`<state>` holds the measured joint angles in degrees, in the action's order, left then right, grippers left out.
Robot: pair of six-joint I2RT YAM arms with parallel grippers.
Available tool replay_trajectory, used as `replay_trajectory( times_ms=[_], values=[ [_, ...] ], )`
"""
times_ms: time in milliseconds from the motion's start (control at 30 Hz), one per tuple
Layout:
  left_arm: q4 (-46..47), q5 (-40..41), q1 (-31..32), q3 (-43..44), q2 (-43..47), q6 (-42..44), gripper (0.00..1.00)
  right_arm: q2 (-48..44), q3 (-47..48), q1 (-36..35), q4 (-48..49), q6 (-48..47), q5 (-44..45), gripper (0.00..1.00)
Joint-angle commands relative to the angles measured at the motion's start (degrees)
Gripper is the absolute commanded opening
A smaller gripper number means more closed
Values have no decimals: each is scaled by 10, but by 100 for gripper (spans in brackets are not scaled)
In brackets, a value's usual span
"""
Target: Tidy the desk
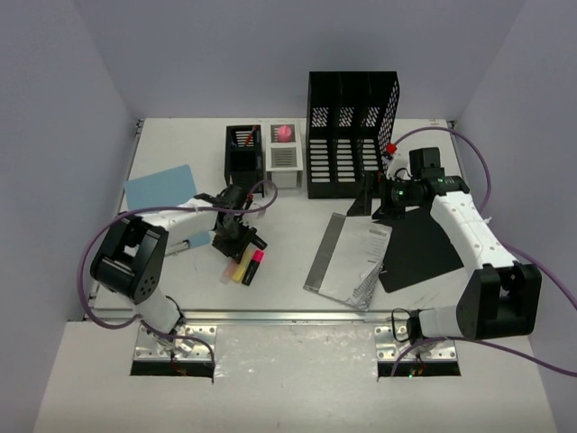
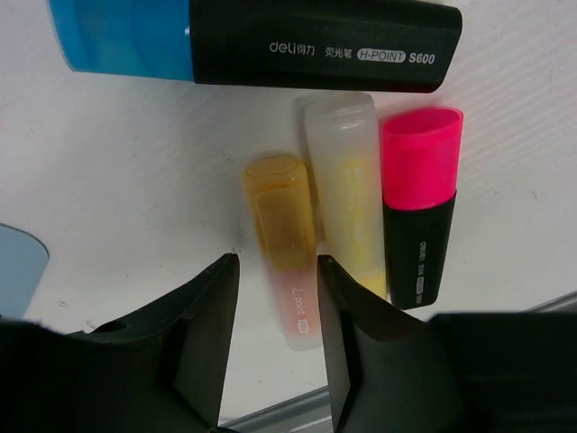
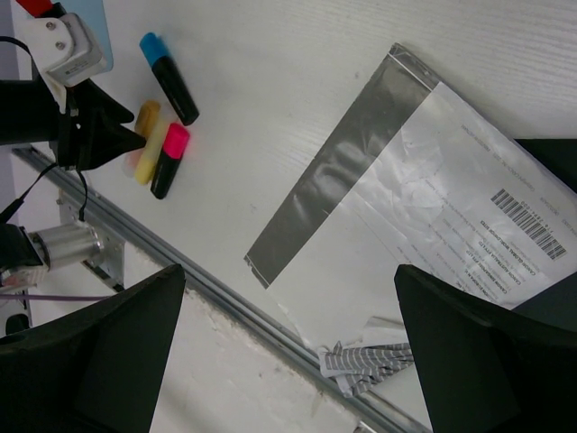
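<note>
Left gripper [image 2: 275,347]: jaws part-open, low over the white flat rectangular desk [image 1: 288,230]. They straddle the tail of an orange-capped translucent highlighter [image 2: 281,244] without clamping it, and a gap shows on one side. Just beside it lie a pale yellow highlighter [image 2: 347,180] and a pink-capped black highlighter [image 2: 417,207]. A blue-capped black highlighter [image 2: 270,41] lies crosswise beyond. Right gripper [image 3: 288,338]: jaws spread wide, empty, above a grey-and-white plastic mailer bag [image 3: 433,207] lying right of the desk's centre.

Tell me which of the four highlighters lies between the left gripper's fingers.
The orange-capped translucent highlighter, leftmost of the three side by side: its lower end sits between the left gripper's open fingers. The pale yellow, pink-capped and blue-capped highlighters lie outside.
</note>
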<state>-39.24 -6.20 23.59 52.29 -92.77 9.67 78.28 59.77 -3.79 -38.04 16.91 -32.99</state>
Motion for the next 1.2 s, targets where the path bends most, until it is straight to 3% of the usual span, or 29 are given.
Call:
replay_trajectory(
  times_ms=[0, 367, 500, 633, 800, 900, 967, 1167],
  values=[
    [20, 8, 1, 26, -10, -12, 38, -2, 3, -1, 8, -3, 0, 99],
    [58, 42, 10, 42, -68, -21, 34, 2, 6, -1, 4, -5, 0, 99],
    [53, 35, 10, 39, -75, -25, 18, -1, 5, -1, 2, -5, 6, 99],
    [43, 32, 10, 36, -18, -15, 1, -8, 4, -1, 2, -6, 6, 99],
    [44, -35, 9, 76, 113, -7, 0, -10, 6, -1, 4, -2, -1, 99],
    [83, -91, -16, 105, 215, -19, 0, -10, 8, -1, 5, 1, -4, 99],
    [158, -122, -35, 100, 250, -34, 0, -9, 8, -1, 7, 1, -3, 99],
    [461, -44, -50, 19, 306, -21, 0, -2, 12, -1, 8, 3, -5, 99]
  ],
)
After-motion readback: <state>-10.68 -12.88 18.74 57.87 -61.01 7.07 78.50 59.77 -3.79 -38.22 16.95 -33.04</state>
